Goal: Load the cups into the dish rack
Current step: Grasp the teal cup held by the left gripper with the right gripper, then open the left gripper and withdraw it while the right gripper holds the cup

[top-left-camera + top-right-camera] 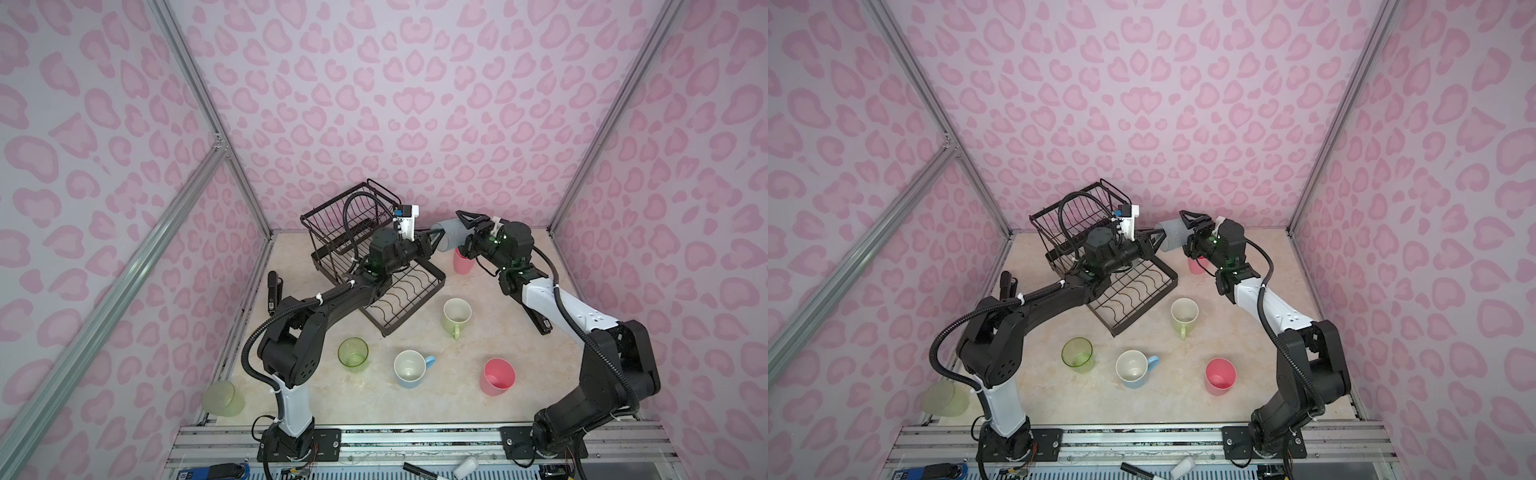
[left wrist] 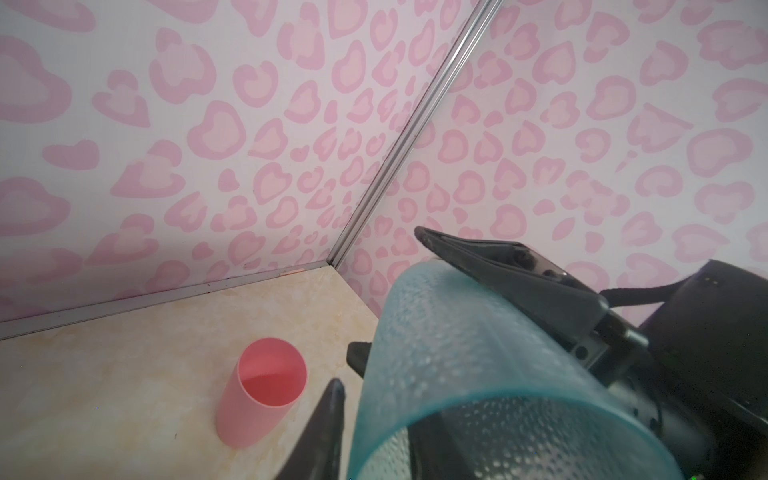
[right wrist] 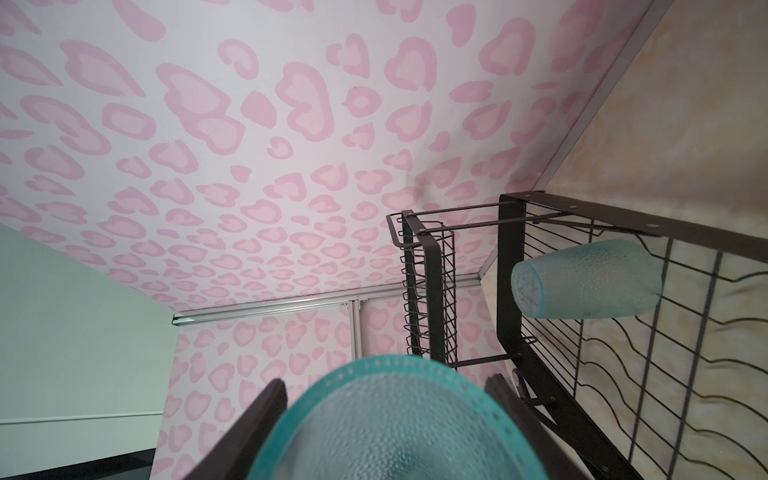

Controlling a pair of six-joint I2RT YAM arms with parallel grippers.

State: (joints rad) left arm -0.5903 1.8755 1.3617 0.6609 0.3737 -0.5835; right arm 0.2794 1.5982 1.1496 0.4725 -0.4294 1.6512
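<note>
Progress is small: one tumbler (image 3: 590,282) lies in the rack (image 3: 506,232); right gripper (image 3: 384,399) grasps another tumbler (image 1: 446,235) at mid-frame; hold of left gripper (image 1: 432,243) is unclear; lower, cups (image 1: 456,316) wait.

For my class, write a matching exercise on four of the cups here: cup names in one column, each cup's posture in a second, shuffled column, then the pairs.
Column one
1. lime mug
2. light-blue mug
3. lifted frosted tumbler
4. front pink cup

Column two
A. on its side, clear of the table
B. upright, no handle
C. upright, handle toward the table's front edge
D. upright, handle toward the right in both top views

Pairs: 1-C, 2-D, 3-A, 4-B
</note>
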